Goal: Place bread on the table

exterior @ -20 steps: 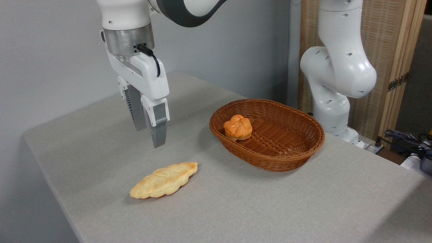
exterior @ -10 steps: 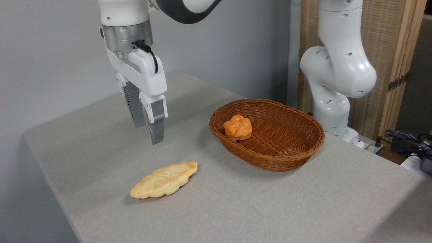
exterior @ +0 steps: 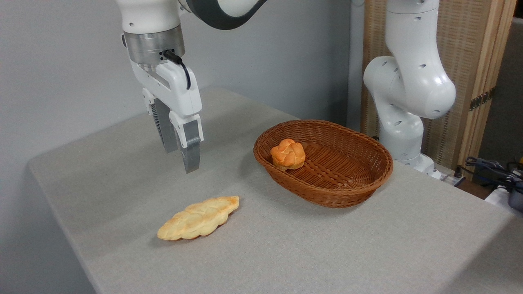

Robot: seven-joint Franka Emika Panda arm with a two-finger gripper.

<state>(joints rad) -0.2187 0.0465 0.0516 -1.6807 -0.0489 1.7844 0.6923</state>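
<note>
The bread (exterior: pixel 288 154), a small round orange-brown knotted bun, lies inside the brown wicker basket (exterior: pixel 359 183), near its left end. The table (exterior: pixel 286 253) is covered in light grey fabric. My gripper (exterior: pixel 180 161) hangs in the air over the table, well to the left of the basket and above the far end of a braided loaf. Its two grey fingers (exterior: pixel 190 153) point down with a gap between them and hold nothing.
A long, flat, pale-yellow braided loaf (exterior: pixel 198 217) lies on the table in front of the gripper. The arm's white base (exterior: pixel 408 94) stands behind the basket at the right. Cables (exterior: pixel 490 167) lie past the table's right edge.
The gripper has stayed at about the same height above the table and drifted slightly. The bun, the loaf and the basket have not moved.
</note>
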